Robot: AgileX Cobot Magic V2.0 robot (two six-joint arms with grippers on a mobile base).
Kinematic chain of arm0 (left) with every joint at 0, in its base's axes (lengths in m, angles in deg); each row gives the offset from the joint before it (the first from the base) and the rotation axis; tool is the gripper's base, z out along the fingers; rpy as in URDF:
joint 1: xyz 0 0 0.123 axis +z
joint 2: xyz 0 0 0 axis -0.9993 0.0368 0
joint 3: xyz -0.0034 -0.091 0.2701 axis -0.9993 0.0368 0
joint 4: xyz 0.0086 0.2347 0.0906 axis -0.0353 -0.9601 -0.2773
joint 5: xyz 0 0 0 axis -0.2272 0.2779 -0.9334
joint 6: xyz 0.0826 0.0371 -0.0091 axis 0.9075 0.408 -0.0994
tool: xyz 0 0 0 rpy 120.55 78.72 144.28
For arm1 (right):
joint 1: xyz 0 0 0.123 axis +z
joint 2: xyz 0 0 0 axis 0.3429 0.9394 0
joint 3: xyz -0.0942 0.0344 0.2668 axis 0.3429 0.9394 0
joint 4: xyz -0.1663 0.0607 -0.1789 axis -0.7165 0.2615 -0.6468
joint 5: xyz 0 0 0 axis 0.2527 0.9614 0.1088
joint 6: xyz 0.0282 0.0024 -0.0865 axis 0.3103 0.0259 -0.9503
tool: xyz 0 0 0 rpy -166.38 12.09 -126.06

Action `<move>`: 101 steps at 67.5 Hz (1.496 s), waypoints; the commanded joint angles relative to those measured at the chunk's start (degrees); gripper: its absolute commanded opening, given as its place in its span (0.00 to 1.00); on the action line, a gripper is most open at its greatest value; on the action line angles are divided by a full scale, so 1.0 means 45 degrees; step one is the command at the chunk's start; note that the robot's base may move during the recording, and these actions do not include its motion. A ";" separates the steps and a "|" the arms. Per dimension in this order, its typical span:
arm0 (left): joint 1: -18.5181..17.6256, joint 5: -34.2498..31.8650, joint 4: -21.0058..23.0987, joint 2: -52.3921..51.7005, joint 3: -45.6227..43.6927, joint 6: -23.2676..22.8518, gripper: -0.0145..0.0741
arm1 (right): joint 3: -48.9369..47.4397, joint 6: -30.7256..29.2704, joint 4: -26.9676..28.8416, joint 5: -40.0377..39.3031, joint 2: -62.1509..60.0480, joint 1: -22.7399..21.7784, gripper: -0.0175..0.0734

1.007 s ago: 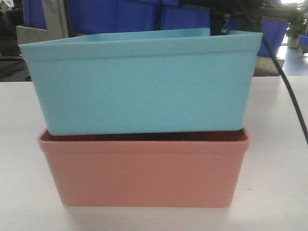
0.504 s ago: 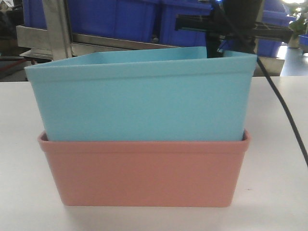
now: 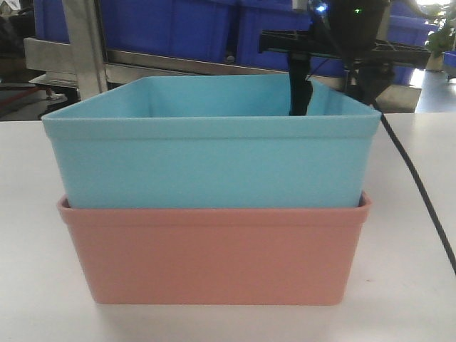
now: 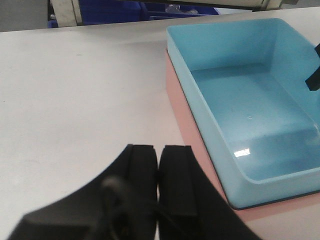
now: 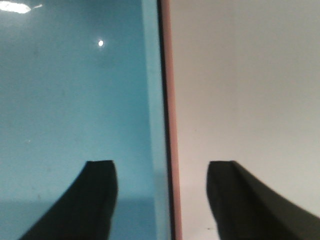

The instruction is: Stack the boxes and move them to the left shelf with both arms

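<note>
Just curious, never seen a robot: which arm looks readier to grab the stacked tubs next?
Probably right: the right end effector is open, straddling the side walls of the blue tub and pink tub. The left end effector is shut, over the table beside them.

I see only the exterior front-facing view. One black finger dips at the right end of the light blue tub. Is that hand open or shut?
Observer: Open. The right hand straddles the walls: one finger inside the light blue tub, the other outside the salmon pink tub, over the tabletop.
Operator: And the left hand? I do not see it.
Observer: The left hand is shut, holding nothing, above the tabletop beside the tubs.
Operator: Is anything inside the blue tub?
Observer: Only that finger; the left wrist view shows its floor otherwise bare.
</note>
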 commanded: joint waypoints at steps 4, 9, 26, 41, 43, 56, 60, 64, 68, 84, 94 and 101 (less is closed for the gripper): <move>-0.0105 -0.0885 0.0030 0.0049 -0.0364 0.0030 0.16 | -0.0409 -0.0423 -0.0496 0.0006 -0.1100 -0.0023 0.88; -0.0105 -0.0885 0.0030 0.0049 -0.0364 0.0030 0.16 | -0.0409 -0.0423 -0.0835 -0.0059 -0.1501 -0.0023 0.88; -0.0105 -0.0885 0.0030 0.0049 -0.0364 0.0030 0.16 | -0.0409 -0.0690 -0.1731 0.0028 -0.3255 -0.0023 0.88; -0.0105 -0.0541 0.0098 0.0820 -0.1008 0.0030 0.35 | -0.0409 -0.1550 -0.1996 0.0181 -0.4268 -0.0023 0.88; -0.0105 -0.0412 0.0159 0.1039 -0.1218 0.0030 0.39 | -0.0409 -0.1698 -0.1996 0.0181 -0.4283 -0.0023 0.88; -0.0105 0.0221 0.0390 0.3037 -0.2909 0.0030 0.64 | -0.0409 -0.2638 -0.2032 -0.0113 -0.4284 -0.0023 0.88; -0.0105 0.0350 0.0654 0.3750 -0.3394 0.0030 0.68 | -0.0409 -0.2638 -0.2080 -0.0288 -0.4260 -0.0023 0.88; -0.0105 0.0691 0.1341 0.4720 -0.4050 0.0030 0.71 | -0.0382 -0.2638 -0.2080 -0.0460 -0.4200 -0.0023 0.88; -0.0105 0.1149 0.1945 0.5682 -0.4717 0.0030 0.73 | -0.0382 -0.2638 -0.2068 -0.0480 -0.4051 -0.0023 0.88; -0.0105 0.3073 0.2323 0.9385 -0.7698 0.0030 0.73 | -0.0368 -0.2638 -0.1675 -0.0492 -0.3188 -0.0023 0.88; -0.0105 0.4635 0.2227 1.1670 -0.9865 0.0030 0.73 | -0.0368 -0.2638 -0.1099 -0.0599 -0.2553 -0.0023 0.88; -0.0105 0.5018 0.2227 1.2735 -1.0733 -0.0101 0.73 | -0.0368 -0.2638 -0.1029 -0.0719 -0.2110 -0.0023 0.88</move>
